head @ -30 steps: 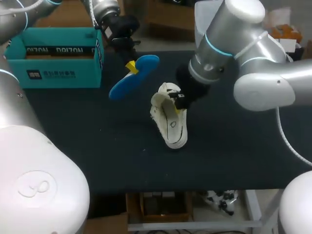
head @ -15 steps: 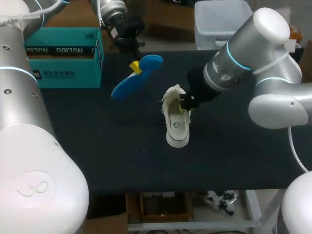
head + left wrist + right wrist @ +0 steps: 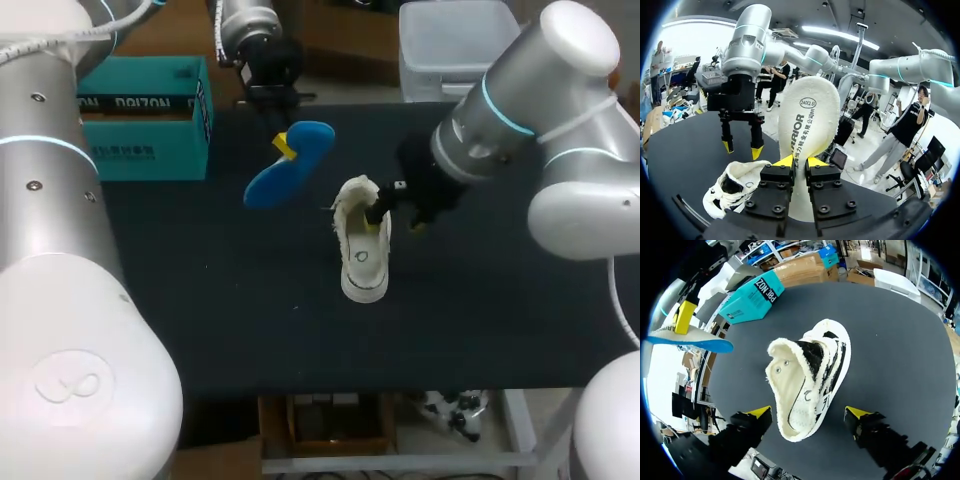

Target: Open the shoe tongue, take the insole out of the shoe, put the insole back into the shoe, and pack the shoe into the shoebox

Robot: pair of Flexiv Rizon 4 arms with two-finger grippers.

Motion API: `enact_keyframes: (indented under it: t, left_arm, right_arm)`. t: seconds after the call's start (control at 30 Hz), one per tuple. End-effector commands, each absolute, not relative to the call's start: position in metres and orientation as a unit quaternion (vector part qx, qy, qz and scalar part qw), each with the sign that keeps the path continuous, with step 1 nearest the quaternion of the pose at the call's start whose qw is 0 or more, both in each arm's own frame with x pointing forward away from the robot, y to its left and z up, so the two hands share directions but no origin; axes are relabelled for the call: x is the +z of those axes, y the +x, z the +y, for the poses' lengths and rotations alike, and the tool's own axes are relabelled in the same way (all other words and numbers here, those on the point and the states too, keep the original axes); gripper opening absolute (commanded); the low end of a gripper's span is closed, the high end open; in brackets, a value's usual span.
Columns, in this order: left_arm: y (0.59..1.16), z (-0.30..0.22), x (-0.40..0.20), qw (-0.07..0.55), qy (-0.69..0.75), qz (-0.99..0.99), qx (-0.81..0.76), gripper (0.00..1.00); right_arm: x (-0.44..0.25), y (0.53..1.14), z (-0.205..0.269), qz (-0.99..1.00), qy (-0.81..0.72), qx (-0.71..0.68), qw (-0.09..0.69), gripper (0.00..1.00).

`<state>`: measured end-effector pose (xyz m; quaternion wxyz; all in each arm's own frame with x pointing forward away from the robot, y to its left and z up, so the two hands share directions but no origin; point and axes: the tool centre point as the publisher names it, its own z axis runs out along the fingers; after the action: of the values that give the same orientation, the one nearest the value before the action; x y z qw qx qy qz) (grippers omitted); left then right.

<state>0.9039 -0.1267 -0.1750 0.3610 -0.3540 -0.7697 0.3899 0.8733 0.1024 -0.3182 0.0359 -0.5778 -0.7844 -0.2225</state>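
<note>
1. Lately, the right gripper (image 3: 395,222) had let go: its jaws stood apart over the far end of the fleecy white shoe (image 3: 362,255), which had settled upright mid-table.
2. The left gripper (image 3: 800,161) stayed clamped on the blue foam insole (image 3: 290,165), aloft far-left of the shoe and nudged rightward.
3. Reinsertion likely came next.

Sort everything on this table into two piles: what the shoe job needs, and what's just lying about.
Job: shoe; blue insole, held in the left claw; shoebox; right claw, open around the shoe.
Lying about: one tiny pale speck on the table, too small to identify.
</note>
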Motion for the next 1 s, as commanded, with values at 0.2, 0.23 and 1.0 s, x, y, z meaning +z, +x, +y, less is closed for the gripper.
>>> enact_keyframes:
  t: [0.2, 0.23, 1.0]
  left_arm:
    - [0.895, -0.139, -0.164, 0.376, -0.361, -0.771, 0.367, 0.00]
    - [0.895, -0.139, -0.164, 0.376, -0.361, -0.771, 0.367, 0.00]
    - [0.871, -0.142, -0.164, 0.354, -0.444, -0.694, 0.442, 0.00]
  right_arm:
    - [-0.287, 0.861, 0.087, -0.787, -0.582, -0.202, 0.039, 1.00]
    - [-0.287, 0.861, 0.087, -0.787, -0.582, -0.202, 0.039, 1.00]
    - [-0.256, 0.858, 0.085, -0.625, -0.728, -0.171, 0.224, 1.00]
